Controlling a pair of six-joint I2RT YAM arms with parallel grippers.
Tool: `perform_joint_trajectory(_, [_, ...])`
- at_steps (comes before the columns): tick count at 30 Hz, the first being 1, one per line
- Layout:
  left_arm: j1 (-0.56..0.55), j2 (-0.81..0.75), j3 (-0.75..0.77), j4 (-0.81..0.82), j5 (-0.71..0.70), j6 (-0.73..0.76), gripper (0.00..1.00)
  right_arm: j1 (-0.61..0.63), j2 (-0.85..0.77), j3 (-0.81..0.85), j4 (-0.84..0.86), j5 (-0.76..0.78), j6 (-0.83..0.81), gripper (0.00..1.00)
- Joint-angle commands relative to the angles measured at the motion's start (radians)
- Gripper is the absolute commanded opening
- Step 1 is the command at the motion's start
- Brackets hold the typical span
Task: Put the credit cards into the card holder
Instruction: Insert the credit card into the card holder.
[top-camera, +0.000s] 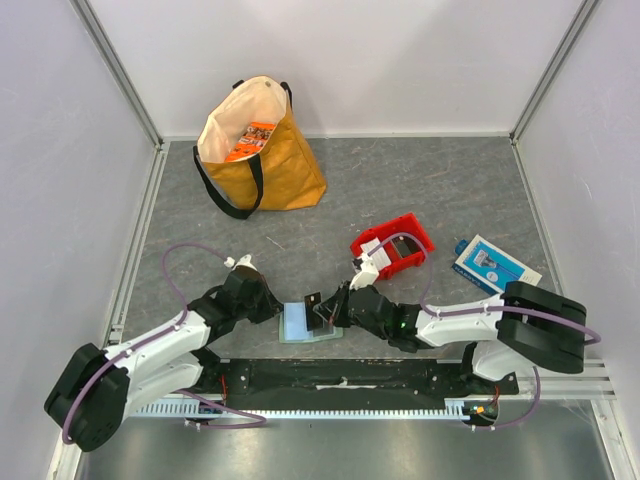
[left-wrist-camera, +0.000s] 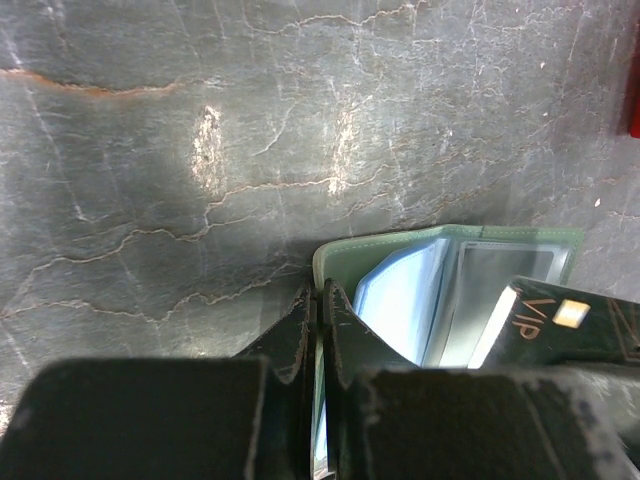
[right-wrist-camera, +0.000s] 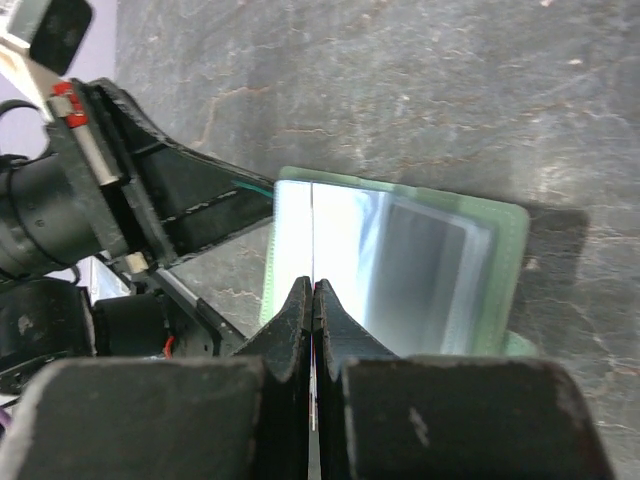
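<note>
Step in hand: card insertion, first part, meaning lining the card up with a pocket.

The card holder (right-wrist-camera: 512, 270) lies open on the table (top-camera: 420, 180) at 6 o'clock, near the front edge and between the two arms, with its clear pockets facing up.

The left gripper (left-wrist-camera: 320, 300) is clamped on the holder's edge at 9 o'clock. A thin flap or pocket sheet sits between the fingers, pinning or lifting that side.

The right gripper (right-wrist-camera: 313, 290) comes in from 3 o'clock, pinched tight on one credit card (left-wrist-camera: 570, 330). The card is dark with a small chip and VIP lettering, and it stands on edge over the holder's middle. It is not in a pocket yet.

A pale blue sheet shows inside the holder; I cannot tell whether it is a card or a sleeve. Another dark card is visible in the red bin.

The red bin (top-camera: 393, 245) is at 1 o'clock of the holder, the blue-and-white box (top-camera: 490, 263) at 3 o'clock, and the yellow bag (top-camera: 260, 150) at 11 o'clock. All three are well apart from the holder.

Next move, as a judgement:
- Tilt the card flat toward a pocket mouth.
- Slide its leading edge under the clear film while the left side keeps the holder from skidding.
- Let go only once the card is seated.

The pocket opening looks tight, so alignment matters, and the film could buckle.
</note>
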Motion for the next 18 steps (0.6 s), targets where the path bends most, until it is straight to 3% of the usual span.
perform_joint_trajectory(1, [-0.002, 0.018, -0.010, 0.023, -0.051, -0.019, 0.02, -0.026, 0.033, -0.045, 0.080, -0.037, 0.022, 0.00])
perform_joint_trajectory(18, [-0.002, 0.021, -0.015, 0.037, -0.045, -0.016, 0.02, -0.037, 0.169, -0.087, 0.199, -0.071, 0.074, 0.00])
